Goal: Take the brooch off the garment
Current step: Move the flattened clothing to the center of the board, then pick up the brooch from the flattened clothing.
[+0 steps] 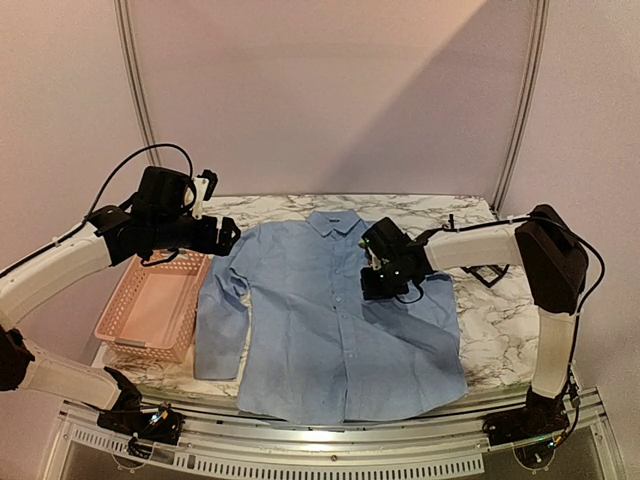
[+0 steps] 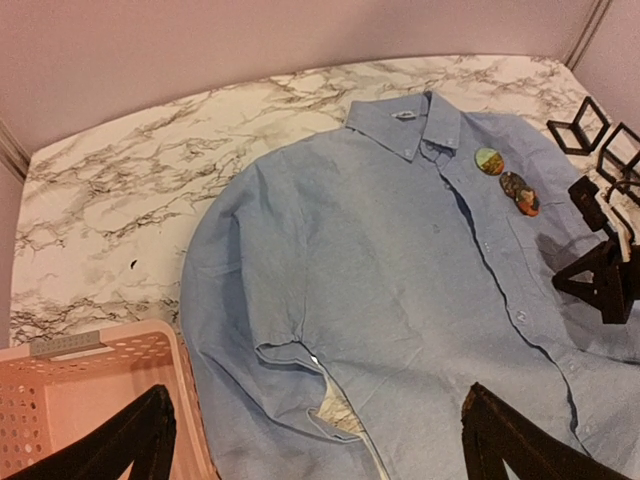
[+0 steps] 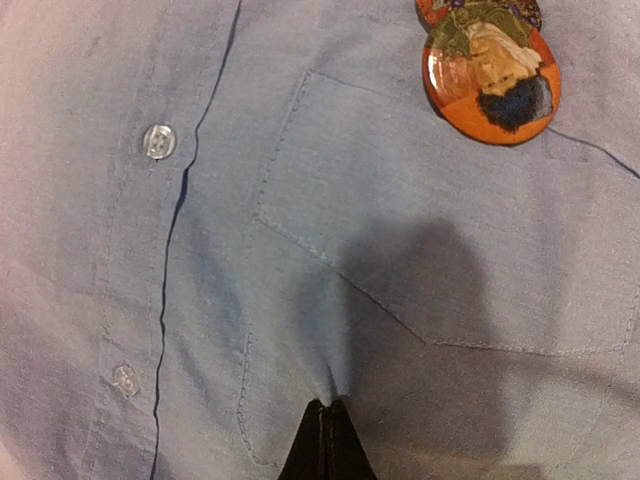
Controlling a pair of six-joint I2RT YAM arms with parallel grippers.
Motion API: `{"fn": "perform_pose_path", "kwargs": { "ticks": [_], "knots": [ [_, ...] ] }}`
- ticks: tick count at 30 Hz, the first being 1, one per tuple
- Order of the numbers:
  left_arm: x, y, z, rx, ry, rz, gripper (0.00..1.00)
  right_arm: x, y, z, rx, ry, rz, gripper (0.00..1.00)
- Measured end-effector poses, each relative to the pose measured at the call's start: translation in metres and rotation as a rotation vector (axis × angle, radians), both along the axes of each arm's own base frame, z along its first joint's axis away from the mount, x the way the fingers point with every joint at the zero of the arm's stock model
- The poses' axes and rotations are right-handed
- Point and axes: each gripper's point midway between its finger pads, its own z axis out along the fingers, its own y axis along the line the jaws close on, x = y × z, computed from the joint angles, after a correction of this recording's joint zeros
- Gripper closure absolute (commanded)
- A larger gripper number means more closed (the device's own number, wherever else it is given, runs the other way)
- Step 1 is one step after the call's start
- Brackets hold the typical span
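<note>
Pinching the shirt (image 3: 150, 300) just outside its pocket (image 3: 450, 240), your right claw (image 3: 325, 445) is clamping cloth; the orange brooch (image 3: 490, 85) is lying across the pocket, apart.

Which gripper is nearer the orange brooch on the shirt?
Right. The right gripper is shut, pinching shirt fabric just across the pocket from the orange brooch. The left gripper hangs open at the shirt's opposite shoulder, by the pink basket.

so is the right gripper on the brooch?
No, the right gripper is shut on the shirt fabric, well apart from the orange brooch.
</note>
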Motion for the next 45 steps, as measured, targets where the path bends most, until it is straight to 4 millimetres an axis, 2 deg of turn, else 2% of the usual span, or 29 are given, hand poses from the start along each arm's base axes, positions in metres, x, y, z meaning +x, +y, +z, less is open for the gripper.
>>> {"fn": "perform_pose_path", "kwargs": {
  "ticks": [12,13,17,19,21,25,28,31,36,40,45],
  "knots": [
    [0.000,-0.001,0.000,-0.004,0.002,-0.005,0.00,-0.052,0.012,0.001,0.030,0.055,0.024,0.99],
    [-0.001,-0.002,0.000,-0.009,0.003,-0.010,0.01,-0.055,0.012,0.002,0.029,0.062,0.024,0.94],
    [-0.001,-0.012,0.003,-0.057,0.017,-0.032,0.00,-0.065,0.005,0.009,0.007,0.086,0.012,0.51],
    [0.003,-0.022,0.011,-0.092,0.021,-0.050,0.01,-0.066,-0.001,0.021,-0.008,0.074,0.006,0.40],
    [0.008,-0.033,0.026,-0.127,0.008,-0.068,0.00,-0.064,-0.002,0.038,0.000,0.048,-0.004,0.36],
    [0.014,-0.052,0.063,-0.201,-0.049,-0.110,0.01,-0.045,-0.001,0.076,0.031,-0.032,-0.026,0.35],
    [0.016,-0.056,0.074,-0.219,-0.078,-0.120,0.00,-0.026,-0.006,0.089,0.039,-0.070,-0.051,0.29],
    [0.019,-0.053,0.061,-0.185,-0.068,-0.107,0.00,-0.008,-0.015,0.086,0.018,-0.080,-0.074,0.30],
    [0.022,-0.048,0.032,-0.115,-0.021,-0.083,0.01,0.014,-0.025,0.058,-0.046,-0.057,-0.085,0.38],
    [0.023,-0.046,0.031,-0.107,-0.021,-0.078,0.00,0.021,-0.029,0.037,-0.085,-0.031,-0.079,0.43],
    [0.023,-0.046,0.031,-0.107,-0.021,-0.078,0.00,0.030,-0.027,0.027,-0.098,-0.027,-0.077,0.46]
  ]
}}
